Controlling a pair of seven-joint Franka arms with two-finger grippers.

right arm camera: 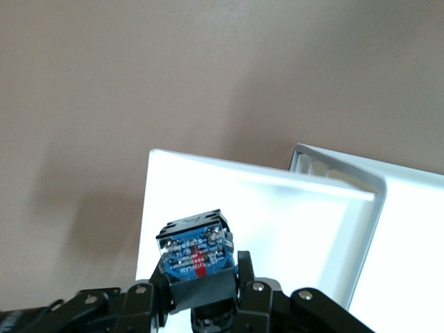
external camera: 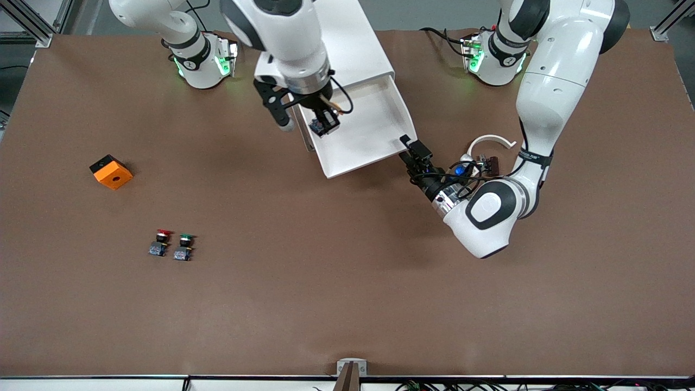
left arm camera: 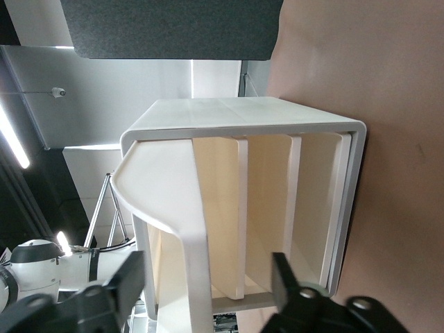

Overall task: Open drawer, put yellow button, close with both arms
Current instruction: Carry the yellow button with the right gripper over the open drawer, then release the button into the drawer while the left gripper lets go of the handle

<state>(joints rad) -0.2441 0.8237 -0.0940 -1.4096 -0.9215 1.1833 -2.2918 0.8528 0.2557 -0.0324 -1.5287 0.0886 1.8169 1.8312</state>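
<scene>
A broad brown table (external camera: 347, 304) carries everything, with the two arm bases along its edge farthest from the front camera and a white cabinet (external camera: 355, 43) standing between them. Its uppermost drawer (external camera: 380, 146) is pulled well out toward the front camera, a shallow white tray whose floor shows bare.

The yellow button (external camera: 321, 126) hangs directly over that open tray, near the corner toward the right arm's end, clenched in the right gripper (external camera: 324, 120). In the right wrist view its blue base block (right arm camera: 195, 254) points away from the wrist and down toward the tray, so its long axis runs roughly vertical; the yellow cap is hidden between the fingers. The drop looks like a short straight descent, with the tray wall close beside the gripper.

The left gripper (external camera: 414, 155) is at the drawer's front corner toward the left arm's end, just beside the front lip, its fingers (left arm camera: 132, 277) spread apart and grasping nothing; whether they touch the drawer I cannot tell. Its wrist view looks into the cabinet face, where the lower drawers sit shut.

Nearer the front camera, toward the right arm's end, lie an orange box (external camera: 111, 172), a red-capped button (external camera: 160, 242) and a green-capped button (external camera: 184, 246), well apart from the cabinet.
</scene>
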